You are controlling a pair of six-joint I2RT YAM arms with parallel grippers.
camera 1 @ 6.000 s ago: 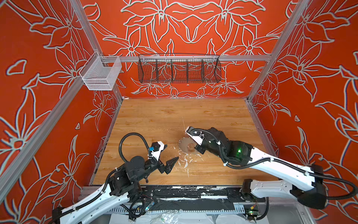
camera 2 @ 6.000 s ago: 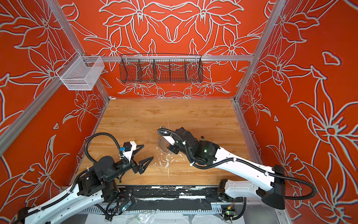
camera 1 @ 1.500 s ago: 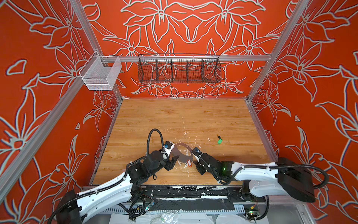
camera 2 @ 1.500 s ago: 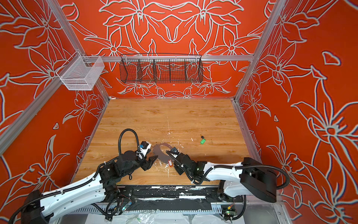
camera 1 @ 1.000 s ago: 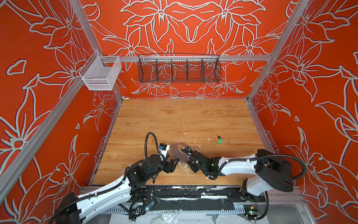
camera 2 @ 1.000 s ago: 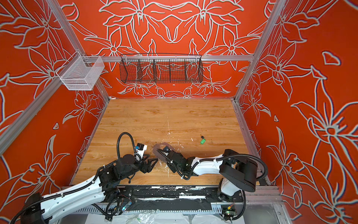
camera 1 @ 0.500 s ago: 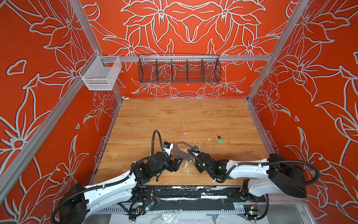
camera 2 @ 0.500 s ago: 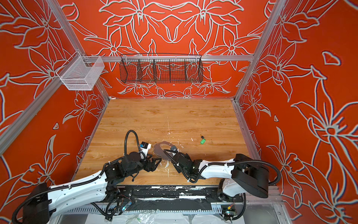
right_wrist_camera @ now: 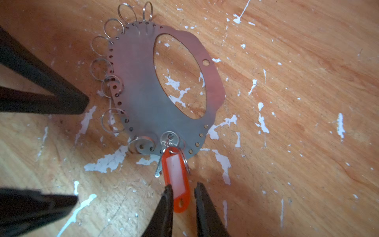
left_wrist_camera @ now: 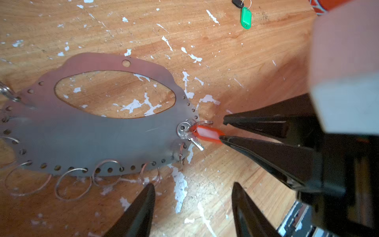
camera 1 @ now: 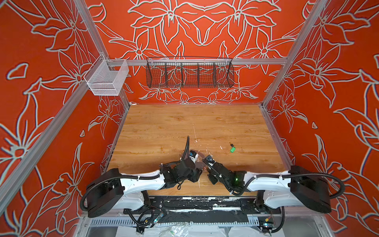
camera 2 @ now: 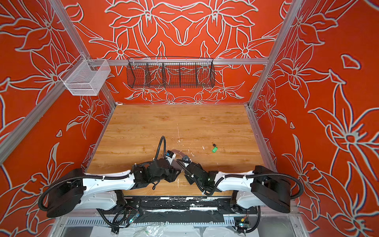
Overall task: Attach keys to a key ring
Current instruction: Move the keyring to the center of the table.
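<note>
The key ring, a flat grey oval hoop with several wire split rings on its rim, lies flat on the wooden table; it also shows in the left wrist view. An orange-red tagged key rests at its rim, the silver head on the plate. My right gripper is open, its jaws narrow and straddling the orange tag, one finger touching it. My left gripper is open and holds nothing, just off the rim beside the split rings. The green-tagged key lies alone to the right. Both arms hide most of the ring in both top views.
White paint flecks cover the wood around the ring. A black wire basket hangs on the back wall and a white mesh basket on the left wall. A black rail runs along the table's front edge just behind both arms.
The left arm has moved right, toward the ring. The right arm has shifted and its gripper now sits at the orange tag.
</note>
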